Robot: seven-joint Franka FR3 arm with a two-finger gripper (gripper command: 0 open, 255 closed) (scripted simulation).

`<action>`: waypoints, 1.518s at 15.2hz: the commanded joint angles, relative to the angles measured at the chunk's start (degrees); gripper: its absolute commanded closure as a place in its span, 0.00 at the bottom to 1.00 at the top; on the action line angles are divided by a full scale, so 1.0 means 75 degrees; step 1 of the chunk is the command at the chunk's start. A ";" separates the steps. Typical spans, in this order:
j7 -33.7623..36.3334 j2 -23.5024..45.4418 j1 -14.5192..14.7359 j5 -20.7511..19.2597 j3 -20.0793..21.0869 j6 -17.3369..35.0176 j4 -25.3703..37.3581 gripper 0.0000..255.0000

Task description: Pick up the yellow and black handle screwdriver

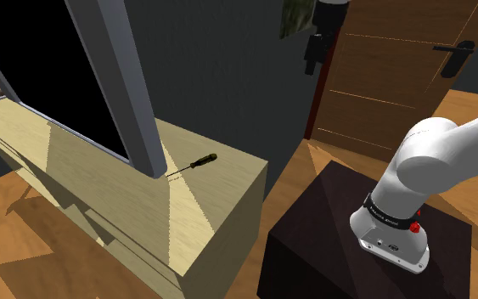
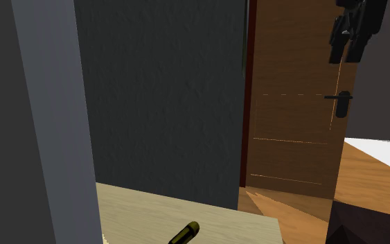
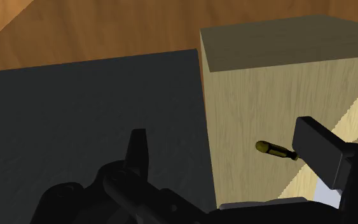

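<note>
Screwdriver lay flat near bench corner; pincer hung high above, well apart, fingers spread wide, but not yet turned to straddle handle.

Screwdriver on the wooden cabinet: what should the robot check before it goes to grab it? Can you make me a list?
1. Screwdriver in sight, lying flat on the cabinet: ok.
2. Gripper open, nothing between its fingers: ok.
3. Gripper over the screwdriver: not ok; it hangs high, off to the side, by the door.
4. Room around the handle: ok; the grey post stands at the tip end.
5. Fingers across the handle: not ok; it lies nearly along the line from finger to finger.
</note>
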 commanded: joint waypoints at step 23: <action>-0.1936 0.5324 0.1129 0.0558 0.0207 0.3814 0.1196 0.00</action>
